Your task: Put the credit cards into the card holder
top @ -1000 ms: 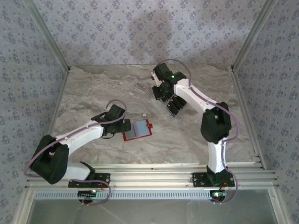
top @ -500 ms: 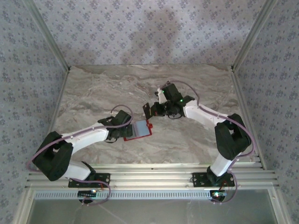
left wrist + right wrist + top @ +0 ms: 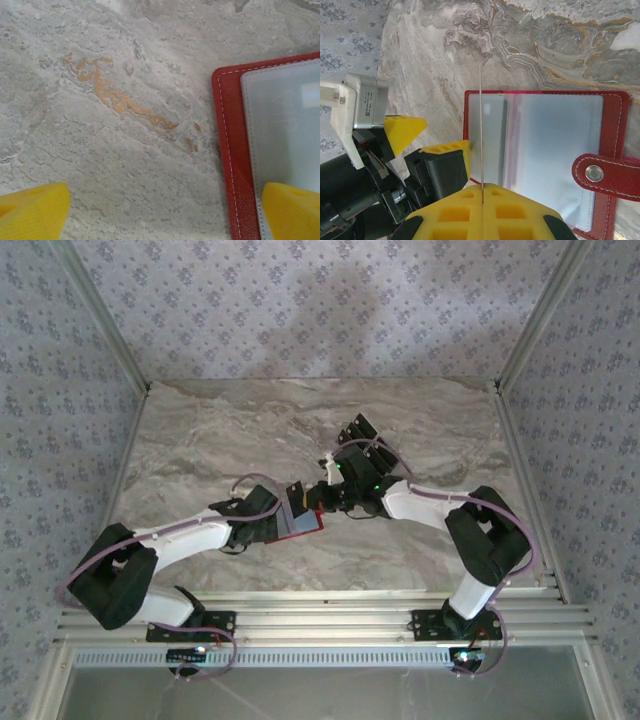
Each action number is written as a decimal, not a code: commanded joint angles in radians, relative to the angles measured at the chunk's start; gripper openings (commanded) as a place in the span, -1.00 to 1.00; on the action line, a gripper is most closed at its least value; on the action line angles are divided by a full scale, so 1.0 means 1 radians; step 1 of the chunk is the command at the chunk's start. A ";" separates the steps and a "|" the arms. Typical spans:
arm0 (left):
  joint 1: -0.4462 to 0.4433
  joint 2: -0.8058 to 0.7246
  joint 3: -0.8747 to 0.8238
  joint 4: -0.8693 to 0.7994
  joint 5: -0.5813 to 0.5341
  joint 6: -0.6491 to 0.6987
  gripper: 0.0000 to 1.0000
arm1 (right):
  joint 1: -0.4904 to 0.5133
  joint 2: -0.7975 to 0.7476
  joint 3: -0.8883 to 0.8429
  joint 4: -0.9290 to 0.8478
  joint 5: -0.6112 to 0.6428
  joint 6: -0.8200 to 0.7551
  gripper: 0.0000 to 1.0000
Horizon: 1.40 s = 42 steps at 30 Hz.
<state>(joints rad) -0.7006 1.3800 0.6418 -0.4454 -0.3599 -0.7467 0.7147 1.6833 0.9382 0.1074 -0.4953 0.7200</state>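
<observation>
On the marble table (image 3: 200, 440), the biggest change in the last second is the right arm (image 3: 430, 505). It has swung from higher up in the top view to the centre and has brought a card with it. The left arm (image 3: 180, 538) has moved forward only a little. Its claw (image 3: 160, 215) is spread wide and holds nothing; one yellow finger (image 3: 292, 210) lies on the edge of the card holder (image 3: 300, 524), probably to keep it from sliding. The card holder has stayed just left of the centre of the top view. It is open and flat, with its long axis almost left to right, and the strap with the snap (image 3: 594, 173) points to the right of the right wrist view. The right claw (image 3: 482, 192) is pressed together on the card (image 3: 481, 130). The card stands on its thin edge and runs straight up the frame over the left clear pocket (image 3: 487, 135), across the holder's long axis. It seems that insertion can begin soon, but the card is not yet in a pocket.
</observation>
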 commanded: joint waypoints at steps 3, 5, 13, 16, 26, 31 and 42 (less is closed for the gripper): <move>-0.002 -0.011 -0.017 -0.052 -0.029 -0.010 0.96 | 0.020 0.039 -0.041 0.142 -0.011 0.048 -1.00; -0.002 -0.011 -0.019 -0.052 -0.028 -0.008 0.96 | 0.025 0.046 -0.055 0.172 -0.013 0.046 -1.00; -0.001 -0.011 -0.019 -0.052 -0.031 -0.011 0.96 | 0.031 0.075 -0.120 0.287 -0.015 0.049 -1.00; 0.001 -0.009 -0.022 -0.051 -0.029 -0.013 0.96 | 0.031 0.089 -0.134 0.306 -0.013 0.053 -1.00; 0.001 -0.006 -0.024 -0.047 -0.028 -0.015 0.95 | 0.032 0.128 -0.152 0.363 -0.025 0.078 -1.00; 0.001 -0.004 -0.024 -0.047 -0.027 -0.013 0.95 | 0.031 0.131 -0.159 0.380 -0.031 0.088 -1.00; 0.002 -0.001 -0.027 -0.041 -0.025 -0.012 0.95 | 0.027 0.131 -0.152 0.378 -0.037 0.086 -1.00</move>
<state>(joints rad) -0.7006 1.3766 0.6342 -0.4438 -0.3641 -0.7532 0.7429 1.8011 0.7887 0.4728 -0.5133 0.7979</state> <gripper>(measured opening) 0.977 0.058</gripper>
